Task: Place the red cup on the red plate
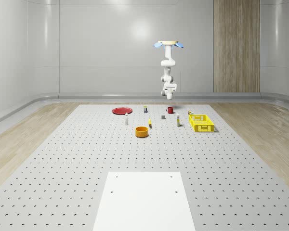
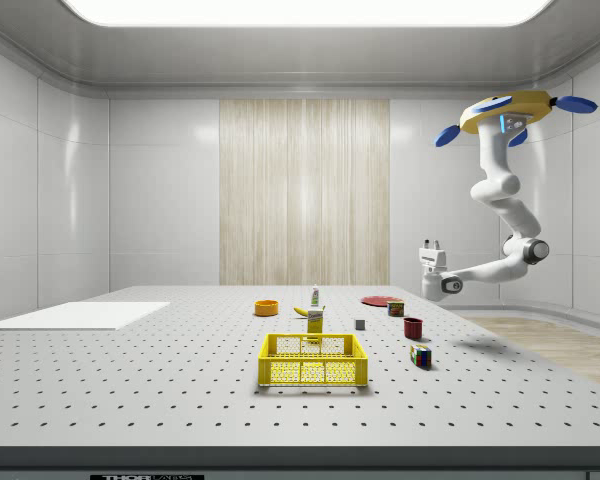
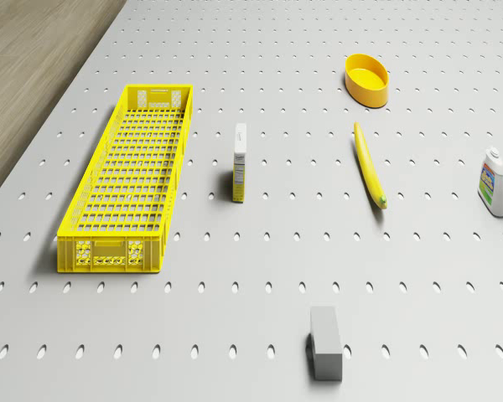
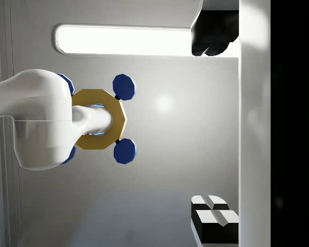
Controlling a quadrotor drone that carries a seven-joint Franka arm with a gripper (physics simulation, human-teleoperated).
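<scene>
- We saw the jaws spread wide and empty: in the wrist view the two fingertips (image 4: pixel 212 37) stood far apart, with nothing between them.
- The gripper (image 2: pixel 432 244) pointed up toward the drone (image 2: pixel 510 110) and the ceiling, not down at the table (image 1: pixel 77 159). We judged that any descent in this pose would bring the wrist, not the fingers, onto the red cup (image 2: pixel 413 327) and knock it over.
- The drone hovered high above the far part of the table, and the gripper hung well above the cup, which stood upright on the table, well apart from the red plate (image 1: pixel 121 110).
- We judged the long, bent arm a risk: turning the wrist over could sway the hovering drone and spoil the line-up over so small a cup.
- A dark can (image 2: pixel 395 308) and a grey block (image 2: pixel 360 324) stood near the cup; a sloppy approach could strike them.
- A small bottle (image 1: pixel 126 119) stood near the plate, and a low carry across to the plate could clip it.
</scene>
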